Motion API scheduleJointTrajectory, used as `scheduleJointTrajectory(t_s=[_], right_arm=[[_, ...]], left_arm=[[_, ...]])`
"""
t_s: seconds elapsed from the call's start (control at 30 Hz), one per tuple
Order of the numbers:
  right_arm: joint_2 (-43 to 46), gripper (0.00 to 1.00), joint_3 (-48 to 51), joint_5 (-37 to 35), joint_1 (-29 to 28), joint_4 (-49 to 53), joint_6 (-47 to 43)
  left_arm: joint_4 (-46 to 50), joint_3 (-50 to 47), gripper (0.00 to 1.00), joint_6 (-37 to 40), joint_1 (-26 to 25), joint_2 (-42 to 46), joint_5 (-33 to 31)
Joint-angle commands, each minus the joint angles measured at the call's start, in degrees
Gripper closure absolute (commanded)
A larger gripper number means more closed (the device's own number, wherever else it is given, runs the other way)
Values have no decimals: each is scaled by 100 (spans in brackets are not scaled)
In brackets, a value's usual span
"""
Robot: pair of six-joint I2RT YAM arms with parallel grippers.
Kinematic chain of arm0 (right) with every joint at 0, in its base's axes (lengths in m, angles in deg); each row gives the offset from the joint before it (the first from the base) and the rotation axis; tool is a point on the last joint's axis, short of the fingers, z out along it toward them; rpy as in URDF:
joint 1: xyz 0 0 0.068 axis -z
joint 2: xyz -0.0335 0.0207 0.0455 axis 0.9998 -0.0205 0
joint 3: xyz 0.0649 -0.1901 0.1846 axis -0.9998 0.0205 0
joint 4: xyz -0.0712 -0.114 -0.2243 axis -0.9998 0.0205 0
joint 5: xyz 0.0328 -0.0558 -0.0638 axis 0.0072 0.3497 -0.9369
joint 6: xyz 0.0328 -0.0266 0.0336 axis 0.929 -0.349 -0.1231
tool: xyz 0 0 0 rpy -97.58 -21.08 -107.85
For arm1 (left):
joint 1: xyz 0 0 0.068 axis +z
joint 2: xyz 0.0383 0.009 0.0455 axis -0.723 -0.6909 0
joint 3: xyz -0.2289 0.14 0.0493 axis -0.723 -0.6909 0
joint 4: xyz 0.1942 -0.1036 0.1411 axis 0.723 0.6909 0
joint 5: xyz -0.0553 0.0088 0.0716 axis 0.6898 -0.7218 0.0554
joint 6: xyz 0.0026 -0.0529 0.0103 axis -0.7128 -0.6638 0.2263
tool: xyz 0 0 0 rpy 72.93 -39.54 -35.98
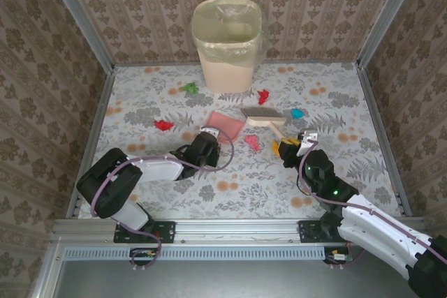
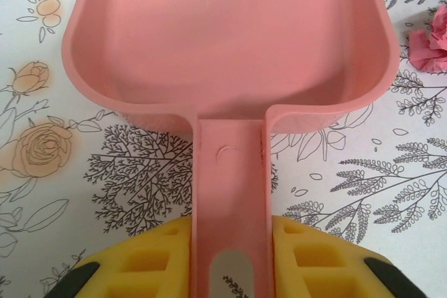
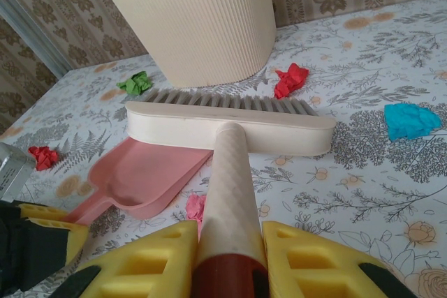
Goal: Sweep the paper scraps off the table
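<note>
Two tools are gripped: left fingers (image 2: 140, 263) closed on the dustpan (image 2: 230, 47) handle, right fingers (image 3: 314, 263) clamped on the brush (image 3: 230, 127) handle, both tools pointing away. A pink scrap (image 1: 251, 142) lies between dustpan and brush handle, nearer than the bristles. Other scraps (image 1: 263, 95) dot the worktop (image 1: 230, 200) towards the bin (image 1: 227, 47).

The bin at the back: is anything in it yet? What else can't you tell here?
bin bottom: top view, its near wall and liner hide it.
pink scrap: right wrist view, partly behind brush handle.
dustpan handle end: left wrist view, cut by bottom edge.
</note>
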Motion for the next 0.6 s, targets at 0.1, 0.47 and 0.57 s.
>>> scheduleJointTrajectory(t_s=[0.1, 0.47, 0.57], right_arm=[[141, 100, -172, -294, -36, -153, -169], [511, 100, -144, -348, -43, -70, -195], [524, 100, -202, -84, -44, -91, -198]], left_arm=[[531, 59, 100, -277, -21, 934, -284], [3356, 300, 100, -1068, -11, 3610, -1198], [4450, 507, 100, -1519, 67, 4221, -1618]])
